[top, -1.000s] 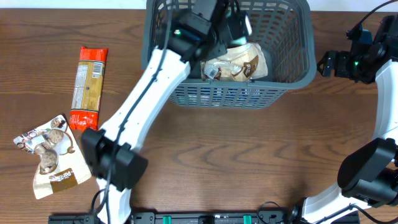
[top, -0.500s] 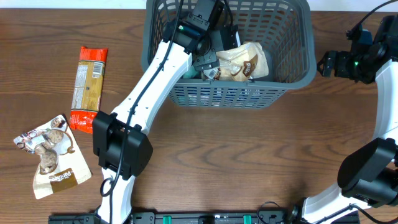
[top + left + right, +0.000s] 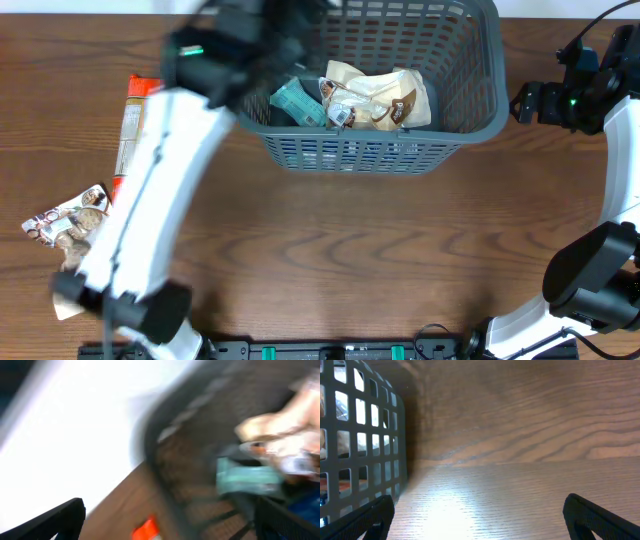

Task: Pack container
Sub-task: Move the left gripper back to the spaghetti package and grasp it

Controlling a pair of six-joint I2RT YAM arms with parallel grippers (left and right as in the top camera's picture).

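Dark grey lattice-sided plastic basket [image 3: 360, 150] stands at the far side of the wooden desk [image 3: 350, 250], holding a teal packet [image 3: 296, 103] and beige-brown snack bags [image 3: 380, 95]. Left to pack, I judge: an orange-red wrapper [image 3: 128, 140] and a brown-white cookie pouch [image 3: 65, 230] lying outside. The left claw [image 3: 170, 525], blurred, gapes empty. The right claw [image 3: 480, 525] is likewise spread, beside the basket.

Both arms up, fingers spread

The left arm [image 3: 150, 200] slants from the near edge toward the far side, smeared with blur along its length (its wrist view is blurred too). The left gripper [image 3: 167, 515] is spread wide and holds nothing. The right arm [image 3: 622, 150] stands folded at the right, and the right gripper [image 3: 477, 510] is spread and empty.
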